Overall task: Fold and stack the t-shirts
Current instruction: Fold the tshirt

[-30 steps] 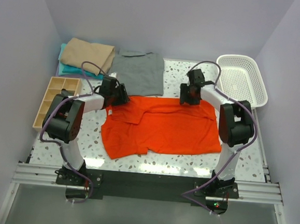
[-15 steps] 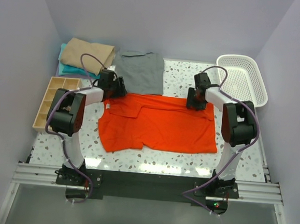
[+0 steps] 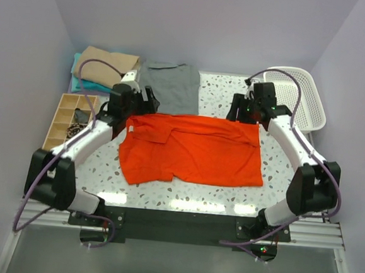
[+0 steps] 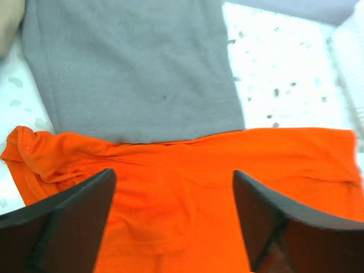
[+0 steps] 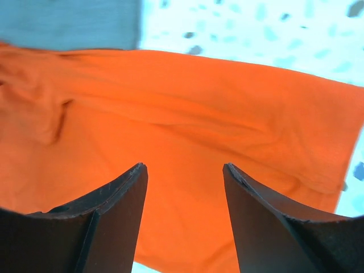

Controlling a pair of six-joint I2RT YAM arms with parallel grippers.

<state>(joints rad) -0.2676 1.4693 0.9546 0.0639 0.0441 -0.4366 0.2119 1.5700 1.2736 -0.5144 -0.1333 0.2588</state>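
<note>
The orange-red t-shirt (image 3: 191, 150) lies spread flat mid-table, its left sleeve rumpled. Its far edge meets the grey t-shirt (image 3: 170, 88), which lies flat behind it. The folded tan t-shirt (image 3: 106, 61) sits on the folded teal one (image 3: 78, 83) at the far left. My left gripper (image 3: 144, 105) hovers open over the orange shirt's far left corner. My right gripper (image 3: 238, 110) hovers open over its far right corner. In the left wrist view the gripper (image 4: 173, 173) is wide open above orange cloth (image 4: 227, 187), with grey cloth (image 4: 136, 68) beyond. In the right wrist view the gripper (image 5: 184, 166) is open and empty above orange cloth (image 5: 187, 114).
A white mesh basket (image 3: 296, 95) stands at the far right, close to my right arm. A wooden compartment tray (image 3: 62, 124) sits at the left edge, beside my left arm. Walls close in the back and both sides.
Both grippers rose from the orange shirt, and the left one opened wider. The shirt now lies flatter and further back. Both arms are raised higher.
</note>
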